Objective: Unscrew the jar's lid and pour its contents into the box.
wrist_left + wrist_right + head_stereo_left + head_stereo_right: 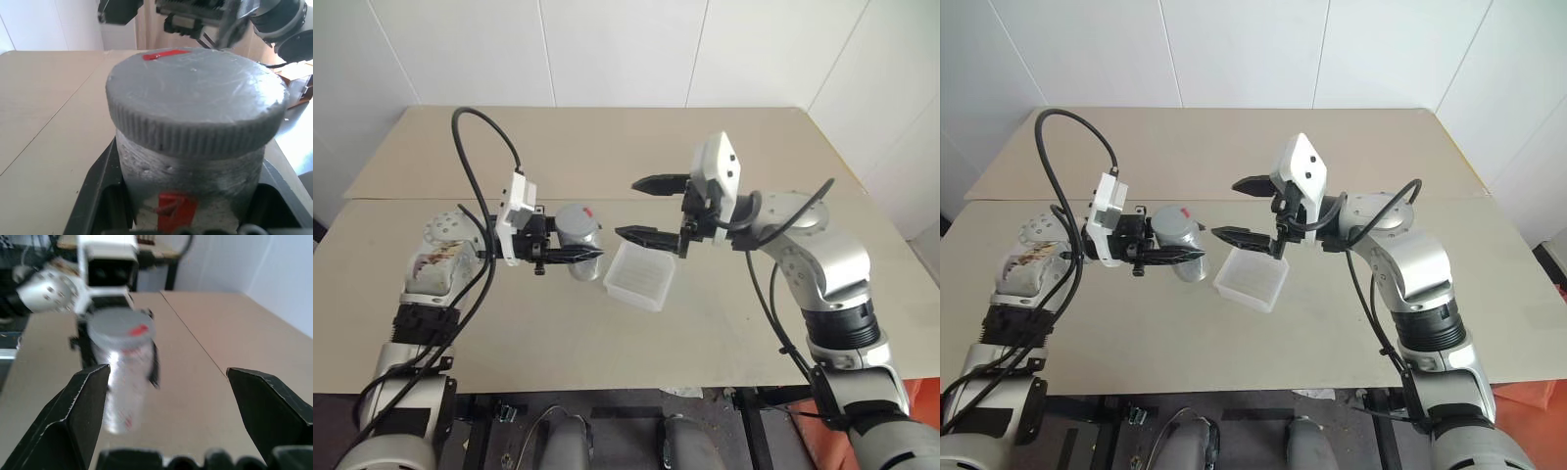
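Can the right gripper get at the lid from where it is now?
Probably yes. The right gripper is open, facing the lid with nothing between them. The left gripper clamps the jar lower down, leaving the lid free.

Beige table in two butted panels; white tiled wall behind.

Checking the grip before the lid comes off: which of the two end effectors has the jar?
The left end effector, shut around the jar with the lid on. The right end effector stands open and empty above the box.
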Tool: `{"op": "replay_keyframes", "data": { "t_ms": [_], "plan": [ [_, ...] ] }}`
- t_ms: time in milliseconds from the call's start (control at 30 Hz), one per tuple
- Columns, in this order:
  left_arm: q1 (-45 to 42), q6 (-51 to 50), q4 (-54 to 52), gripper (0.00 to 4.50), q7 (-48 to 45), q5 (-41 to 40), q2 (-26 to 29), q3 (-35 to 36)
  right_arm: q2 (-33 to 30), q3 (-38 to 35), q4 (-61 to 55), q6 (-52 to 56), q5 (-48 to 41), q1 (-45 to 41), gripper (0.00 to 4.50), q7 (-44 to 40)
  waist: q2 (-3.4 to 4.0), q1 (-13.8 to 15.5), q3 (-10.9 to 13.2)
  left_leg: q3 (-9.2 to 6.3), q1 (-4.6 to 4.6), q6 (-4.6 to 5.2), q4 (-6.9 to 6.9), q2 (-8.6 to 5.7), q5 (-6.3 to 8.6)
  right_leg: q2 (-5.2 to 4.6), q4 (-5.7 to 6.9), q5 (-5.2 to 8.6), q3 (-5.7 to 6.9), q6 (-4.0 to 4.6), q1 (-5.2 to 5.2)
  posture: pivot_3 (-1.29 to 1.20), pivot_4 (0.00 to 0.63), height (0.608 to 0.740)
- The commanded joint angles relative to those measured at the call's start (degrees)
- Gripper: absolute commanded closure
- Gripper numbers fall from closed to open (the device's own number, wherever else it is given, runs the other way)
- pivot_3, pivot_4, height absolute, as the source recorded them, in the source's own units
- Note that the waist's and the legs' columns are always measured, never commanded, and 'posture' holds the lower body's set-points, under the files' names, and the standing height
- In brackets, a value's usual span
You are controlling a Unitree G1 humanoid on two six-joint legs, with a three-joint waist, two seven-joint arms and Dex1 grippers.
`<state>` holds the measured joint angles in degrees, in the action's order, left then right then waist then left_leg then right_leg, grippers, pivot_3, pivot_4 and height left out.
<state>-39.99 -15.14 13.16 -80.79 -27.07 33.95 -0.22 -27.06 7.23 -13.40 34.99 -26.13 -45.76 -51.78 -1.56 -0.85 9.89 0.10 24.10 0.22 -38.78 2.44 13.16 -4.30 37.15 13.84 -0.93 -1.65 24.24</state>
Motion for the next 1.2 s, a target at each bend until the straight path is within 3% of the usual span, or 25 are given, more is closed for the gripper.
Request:
{"op": "replay_keyframes", "data": {
  "t_ms": [33, 600, 1200],
  "plan": [
    [-2.36, 1.25, 0.42, 2.52, 0.12, 0.19, -1.21, -0.25, 2.17, 0.68, -3.64, 1.02, -0.94, -2.06, 0.05, 2.20, 0.00, 0.00, 0.00, 0.00, -0.01, 0.00, 0.00, 0.00, 0.00, 0.00, 0.00, 0.00, 0.00, 0.00, 0.00, 0.00, 0.150, 0.740],
    [-3.84, 2.02, 1.61, 2.52, -0.47, 0.51, -3.42, -0.85, 11.16, 6.46, 8.16, -1.60, 6.69, -9.54, 0.05, 5.39, 0.00, -0.01, 0.00, 0.00, 0.01, 0.00, 0.02, 0.00, 0.00, 0.01, 0.04, 0.00, 0.01, 0.00, 0.02, 0.00, 0.150, 0.740],
    [-2.28, 0.39, -0.04, 2.52, -2.04, -1.17, -0.83, 0.53, 5.42, 0.90, 10.02, -2.82, 4.28, -6.59, 0.05, 2.46, 0.00, 0.01, 0.00, 0.00, 0.01, 0.00, 0.02, 0.00, 0.00, 0.01, 0.03, 0.00, 0.01, 0.00, 0.02, 0.00, 0.150, 0.740]
  ]
}}
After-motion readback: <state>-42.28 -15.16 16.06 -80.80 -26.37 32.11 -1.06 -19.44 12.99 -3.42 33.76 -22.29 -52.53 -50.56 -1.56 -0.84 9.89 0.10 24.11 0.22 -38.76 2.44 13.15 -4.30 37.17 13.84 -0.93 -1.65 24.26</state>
